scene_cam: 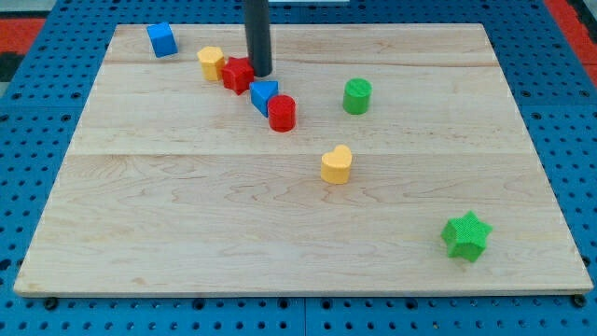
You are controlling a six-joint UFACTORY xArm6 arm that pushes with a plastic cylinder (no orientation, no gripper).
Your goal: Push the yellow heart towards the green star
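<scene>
I have a single view, set high in front of the wooden board (187,243) and tilted down across it, close enough that the board nearly fills the frame (the blue pegboard (37,140) edges around it), far edge at the view's top.

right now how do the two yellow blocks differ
The yellow heart sits alone near the board's middle; the other yellow block, shape unclear, sits at the view's top beside a red block. My tip is near that one, far from the heart. Both share colour and similar size.
</scene>
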